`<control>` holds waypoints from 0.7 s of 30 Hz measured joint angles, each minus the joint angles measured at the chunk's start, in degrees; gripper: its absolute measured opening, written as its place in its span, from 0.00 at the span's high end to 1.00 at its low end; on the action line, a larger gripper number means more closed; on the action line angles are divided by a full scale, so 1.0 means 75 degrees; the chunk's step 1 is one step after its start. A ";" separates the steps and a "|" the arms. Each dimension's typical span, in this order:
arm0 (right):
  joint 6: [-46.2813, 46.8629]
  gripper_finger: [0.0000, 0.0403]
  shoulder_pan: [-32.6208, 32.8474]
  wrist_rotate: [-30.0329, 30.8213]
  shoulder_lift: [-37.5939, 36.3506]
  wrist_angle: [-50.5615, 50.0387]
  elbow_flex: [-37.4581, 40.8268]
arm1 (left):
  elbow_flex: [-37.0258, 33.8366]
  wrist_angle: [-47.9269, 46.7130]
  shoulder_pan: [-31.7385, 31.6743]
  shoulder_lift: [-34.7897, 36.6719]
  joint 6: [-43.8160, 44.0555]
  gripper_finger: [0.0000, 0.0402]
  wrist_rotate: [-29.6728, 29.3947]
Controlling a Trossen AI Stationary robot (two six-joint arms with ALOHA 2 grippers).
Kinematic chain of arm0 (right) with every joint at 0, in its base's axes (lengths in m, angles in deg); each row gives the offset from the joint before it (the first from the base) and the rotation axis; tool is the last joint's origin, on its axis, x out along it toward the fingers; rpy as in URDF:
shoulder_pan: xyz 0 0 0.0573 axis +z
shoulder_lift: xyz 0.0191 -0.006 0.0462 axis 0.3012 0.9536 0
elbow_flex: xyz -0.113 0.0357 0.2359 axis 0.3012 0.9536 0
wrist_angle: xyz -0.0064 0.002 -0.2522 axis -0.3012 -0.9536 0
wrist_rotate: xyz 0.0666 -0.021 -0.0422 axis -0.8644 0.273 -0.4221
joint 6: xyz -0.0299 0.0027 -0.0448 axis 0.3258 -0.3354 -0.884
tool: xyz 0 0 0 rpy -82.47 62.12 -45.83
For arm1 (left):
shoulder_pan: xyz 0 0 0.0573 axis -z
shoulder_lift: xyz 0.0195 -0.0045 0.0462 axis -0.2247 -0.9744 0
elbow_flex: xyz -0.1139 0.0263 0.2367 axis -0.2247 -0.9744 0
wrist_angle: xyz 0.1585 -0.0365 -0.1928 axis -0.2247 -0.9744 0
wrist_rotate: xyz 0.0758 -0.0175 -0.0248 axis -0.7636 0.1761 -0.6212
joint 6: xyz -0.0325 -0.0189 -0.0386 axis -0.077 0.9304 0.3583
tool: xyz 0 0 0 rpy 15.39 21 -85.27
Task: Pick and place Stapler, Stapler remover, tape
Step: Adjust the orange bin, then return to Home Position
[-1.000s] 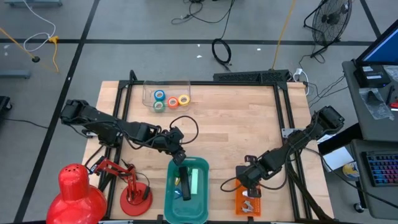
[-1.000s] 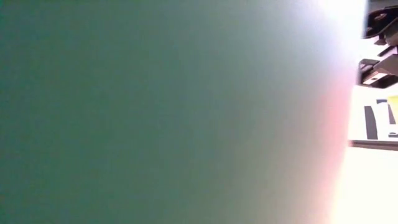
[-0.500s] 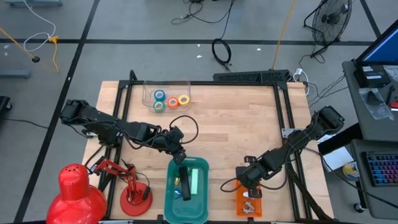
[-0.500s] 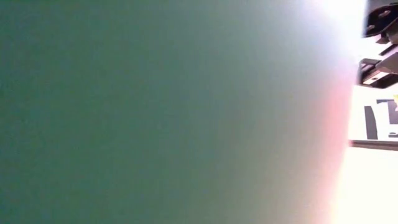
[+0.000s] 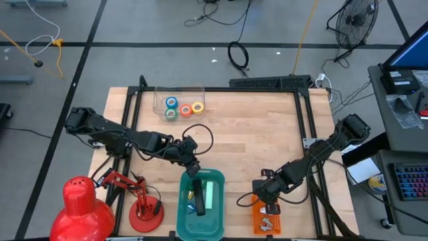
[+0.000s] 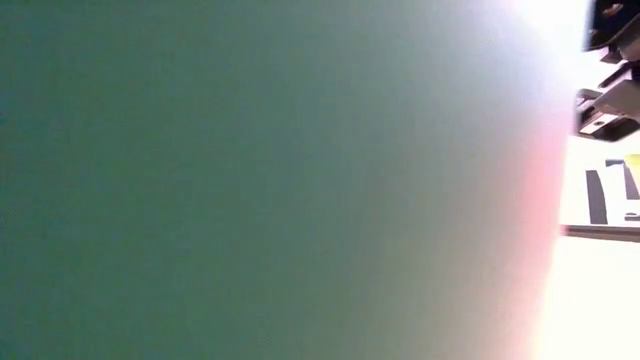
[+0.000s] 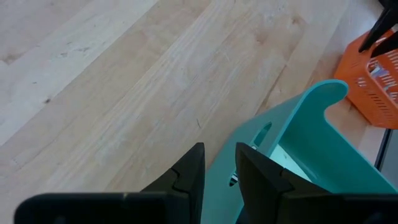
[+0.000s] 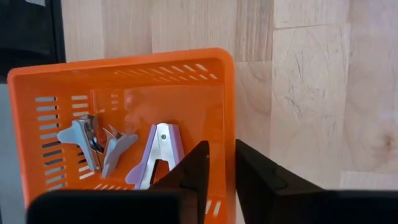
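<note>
Four small tape rolls [image 5: 180,107], blue, green, orange and yellow, lie in a clear tray [image 5: 160,94] at the table's far side. A dark stapler [image 5: 199,203] lies in the teal bin [image 5: 215,217] at the near edge. Two staple removers [image 8: 158,152] lie in the orange basket [image 8: 130,68], which also shows in the high view [image 5: 257,224]. My left gripper [image 7: 219,167] hangs over the teal bin's far rim [image 7: 311,102], fingers nearly together and empty. My right gripper [image 8: 227,163] hangs over the basket's far wall, fingers nearly together and empty.
A red desk lamp [image 5: 87,204] stands at the near left corner. Black frame rails [image 5: 304,127] run along the table's edges. Bare wood [image 5: 254,134] lies between the tape tray and the two containers. The low view is blocked by the containers standing close to the camera.
My right gripper has shifted slightly toward the table's left over the orange basket. The left arm has kept still.
</note>
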 joint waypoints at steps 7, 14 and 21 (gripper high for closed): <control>0.0185 0.75 -0.0002 0.0017 0.0000 -0.0003 0.0000 | 0.0000 0.0000 0.0000 0.0000 0.0002 0.77 -0.0005; 0.0213 0.70 -0.0052 0.0032 -0.0056 -0.0008 0.0000 | 0.0000 0.0066 0.0000 0.0000 -0.0002 0.77 -0.0063; 0.0192 0.70 -0.0440 0.0175 -0.0786 0.0000 0.0000 | 0.0000 0.0108 -0.0020 0.0000 0.0000 0.77 -0.0118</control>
